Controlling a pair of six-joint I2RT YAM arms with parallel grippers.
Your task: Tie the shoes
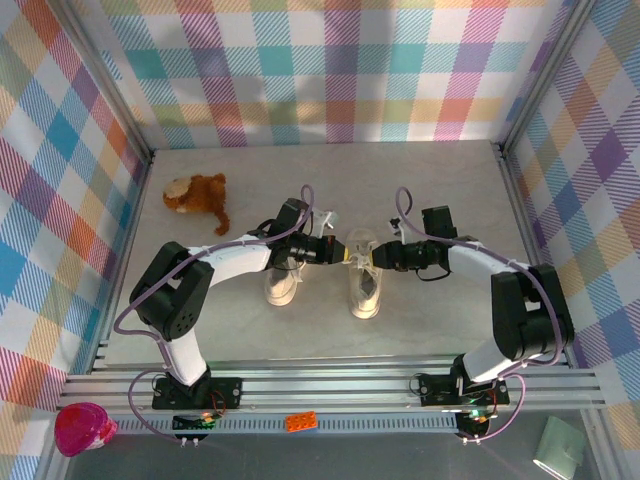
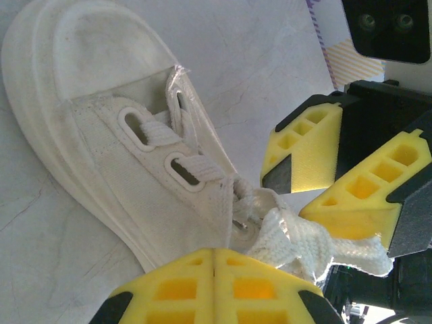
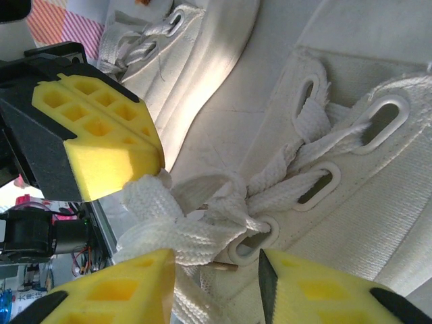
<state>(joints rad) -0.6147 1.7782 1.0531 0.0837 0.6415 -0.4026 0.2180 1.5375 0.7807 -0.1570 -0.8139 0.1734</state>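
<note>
At the middle of the overhead view, on a pale stone-patterned bench (image 1: pixel 450 190), stands a small cream canvas low-top sneaker (image 1: pixel 363 290). A matching cream sneaker (image 1: pixel 282 287) sits just beside it at nine o'clock. The left claw (image 1: pixel 332 252) reaches in from nine o'clock and the right claw (image 1: pixel 378 258) from three o'clock. They almost meet over the laced end at twelve o'clock. A brown plush toy (image 1: pixel 197 195) lies well apart at ten o'clock.

From the left wrist, the small cream canvas low-top sneaker (image 2: pixel 115 155) runs from eleven o'clock toward the centre. Its flat white woven lace (image 2: pixel 290 233) bunches at five o'clock. The left claw (image 2: pixel 214 266) is clenched, its yellow pads pressed flush, and the bunch disappears behind them. The right claw (image 2: pixel 289 197) sits at three o'clock with its jaws parted.

From the right wrist, the lace (image 3: pixel 202 229) gathers in a loose tangle beside the eyelets of the sneaker (image 3: pixel 378 202). The matching cream sneaker (image 3: pixel 216 54) lies at twelve o'clock. The left claw (image 3: pixel 145 158), at nine o'clock, appears to pinch the end of a lace loop at its tip. The right claw (image 3: pixel 216 270), at six o'clock, is released, with strands crossing its gap ungripped.

As I judge it, the knot is half formed and fragile. With only one claw holding, any pull may drag the loop out flat or slide the light sneaker across the bench. If the right claw closes slightly off line, it may catch the eyelet edge or the wrong strand. The two claws are so near that they could knock together.
</note>
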